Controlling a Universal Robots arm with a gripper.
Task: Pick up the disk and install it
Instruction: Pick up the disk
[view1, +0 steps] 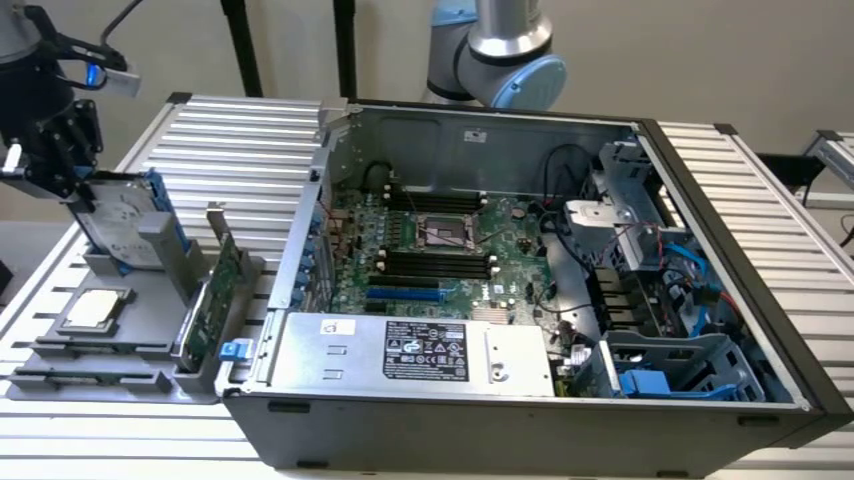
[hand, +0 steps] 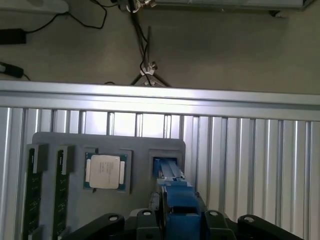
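Note:
The disk (view1: 123, 225), silver-grey with a blue carrier frame, stands on edge and slightly tilted in a slot of the grey holder (view1: 134, 335) at the exterior view's left. My gripper (view1: 70, 180) is at its upper end. In the wrist view the blue frame (hand: 172, 192) runs from the holder's slot up between my fingers (hand: 162, 212), which sit against its sides. My gripper (hand: 180, 217) looks shut on it.
An open computer case (view1: 747, 330) lies at the exterior view's right, with a blue-trimmed drive bay (view1: 667, 370) at its near corner. The holder also carries a square chip (view1: 96, 308) (hand: 105, 171), a green circuit card (view1: 214, 300) and memory sticks (hand: 32, 200).

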